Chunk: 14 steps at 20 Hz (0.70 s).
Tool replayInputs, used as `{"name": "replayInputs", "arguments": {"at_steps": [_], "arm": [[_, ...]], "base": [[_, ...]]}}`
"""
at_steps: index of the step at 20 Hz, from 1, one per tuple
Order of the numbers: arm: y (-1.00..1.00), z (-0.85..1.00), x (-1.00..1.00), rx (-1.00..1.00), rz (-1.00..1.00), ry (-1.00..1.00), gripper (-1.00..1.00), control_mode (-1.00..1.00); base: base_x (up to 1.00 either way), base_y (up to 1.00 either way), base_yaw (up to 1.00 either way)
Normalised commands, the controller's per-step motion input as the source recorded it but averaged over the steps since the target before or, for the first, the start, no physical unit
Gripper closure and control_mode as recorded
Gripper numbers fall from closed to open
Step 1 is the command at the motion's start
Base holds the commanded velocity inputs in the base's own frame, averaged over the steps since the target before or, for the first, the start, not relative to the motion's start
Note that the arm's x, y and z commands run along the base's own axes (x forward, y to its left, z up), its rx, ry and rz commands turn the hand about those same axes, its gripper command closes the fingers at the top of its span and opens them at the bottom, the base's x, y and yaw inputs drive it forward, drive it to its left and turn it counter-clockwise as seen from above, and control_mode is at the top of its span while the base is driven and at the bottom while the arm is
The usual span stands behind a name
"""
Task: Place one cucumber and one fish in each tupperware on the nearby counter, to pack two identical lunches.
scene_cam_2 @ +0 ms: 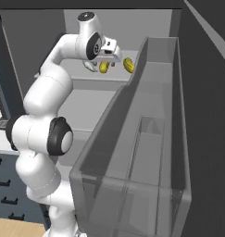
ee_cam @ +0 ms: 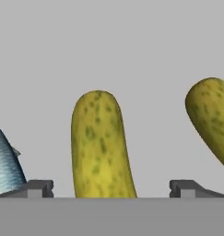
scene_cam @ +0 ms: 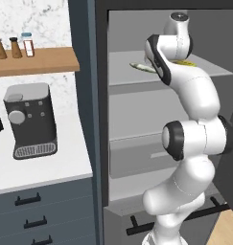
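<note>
Hovering spread pincer (ee_cam: 111, 188) straddles cucumber (ee_cam: 100, 145) on grey shelf (ee_cam: 132, 46), nothing pinched. Second cucumber (ee_cam: 211, 115) just beside, fish (ee_cam: 3, 161) on other side. Judged early: one fish likely packed; both cucumbers and one fish remain.

Two speckled yellow-green cucumbers (ee_cam: 100, 145) (ee_cam: 212, 115), scaly fish (ee_cam: 5, 161), lying on grey shelf (ee_cam: 109, 46)
</note>
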Motion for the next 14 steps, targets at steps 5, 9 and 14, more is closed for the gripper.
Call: {"name": "replayInputs", "arguments": {"at_steps": [5,9,14], "arm": [[0.00,-0.31,0.00,0.00,0.01,0.10,1.00,-1.00],[0.00,-0.46,0.00,0.00,0.01,0.10,1.00,-1.00],[0.00,-0.22,0.00,0.01,0.01,0.02,1.00,-1.00]], "base": [[0.00,0.00,0.00],[0.00,0.00,0.00],[0.00,0.00,0.00]]}}
